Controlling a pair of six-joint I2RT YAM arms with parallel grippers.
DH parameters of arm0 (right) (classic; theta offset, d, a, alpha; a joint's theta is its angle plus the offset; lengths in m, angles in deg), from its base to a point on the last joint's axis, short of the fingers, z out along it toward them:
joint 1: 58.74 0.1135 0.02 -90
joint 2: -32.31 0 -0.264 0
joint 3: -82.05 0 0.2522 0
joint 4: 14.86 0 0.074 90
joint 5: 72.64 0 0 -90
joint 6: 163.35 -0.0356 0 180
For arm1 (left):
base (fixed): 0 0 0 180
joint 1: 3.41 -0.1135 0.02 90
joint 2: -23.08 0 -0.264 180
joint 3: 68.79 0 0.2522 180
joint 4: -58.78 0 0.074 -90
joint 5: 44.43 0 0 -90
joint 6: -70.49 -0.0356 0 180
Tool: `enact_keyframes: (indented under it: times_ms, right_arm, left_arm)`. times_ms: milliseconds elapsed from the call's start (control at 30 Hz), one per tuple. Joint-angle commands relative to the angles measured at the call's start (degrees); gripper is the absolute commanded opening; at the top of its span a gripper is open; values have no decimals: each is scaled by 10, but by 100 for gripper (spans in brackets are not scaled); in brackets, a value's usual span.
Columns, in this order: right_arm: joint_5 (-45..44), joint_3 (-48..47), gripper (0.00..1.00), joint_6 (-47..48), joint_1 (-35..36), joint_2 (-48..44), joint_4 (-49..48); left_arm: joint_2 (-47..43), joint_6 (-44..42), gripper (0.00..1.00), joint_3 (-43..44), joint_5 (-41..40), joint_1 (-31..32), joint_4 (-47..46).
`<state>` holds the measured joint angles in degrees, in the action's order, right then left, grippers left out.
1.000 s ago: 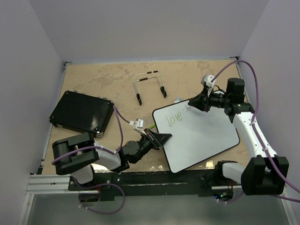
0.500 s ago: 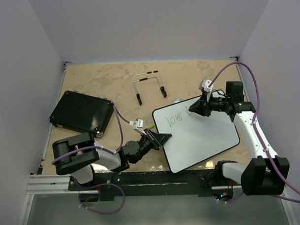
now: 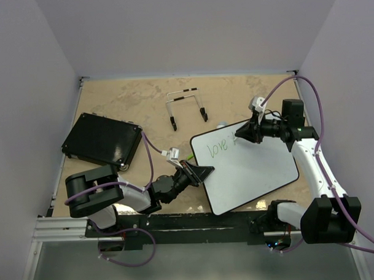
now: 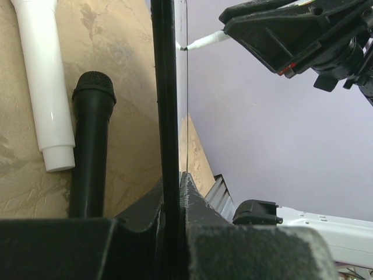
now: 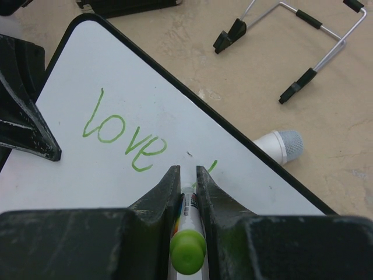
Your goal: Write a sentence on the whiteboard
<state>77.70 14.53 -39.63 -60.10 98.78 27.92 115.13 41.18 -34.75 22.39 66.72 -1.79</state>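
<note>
White black-framed whiteboard (image 3: pixel 249 174), held up, angled, green "love" (image 5: pixel 125 137) written

One whiteboard (image 3: pixel 249 174), one black pad (image 3: pixel 102 140), one wire stand (image 3: pixel 186 91), one green marker (image 5: pixel 187 245), two microphones (image 4: pixel 92 140) (image 4: pixel 44 87).

**Three Views Meeting at the Whiteboard (image 3: pixel 249 168)**

My top camera looks down from high beyond the whiteboard's near side. It is far enough off to take in the whole whiteboard and the table (image 3: pixel 130 105) around it. My left wrist camera sits close against the whiteboard's left edge, sighting along the black frame. My right wrist camera hangs close over the whiteboard's far edge, looking down past the marker (image 5: pixel 187 248) at the green writing (image 5: pixel 125 137). All three share the whiteboard.
</note>
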Motion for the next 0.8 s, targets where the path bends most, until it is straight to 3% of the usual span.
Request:
enact_keyframes:
  times_ms: [0,333,767]
  right_arm:
    - [-19,-11,0,-42,3,-9,-62]
    - [-63,-7,0,-51,2,-8,-67]
    - [-48,-24,0,49,3,-7,48]
  left_arm:
    - [2,-60,0,12,2,0,-90]
    - [2,-59,0,10,2,0,-92]
    - [-1,-62,0,13,2,0,-87]
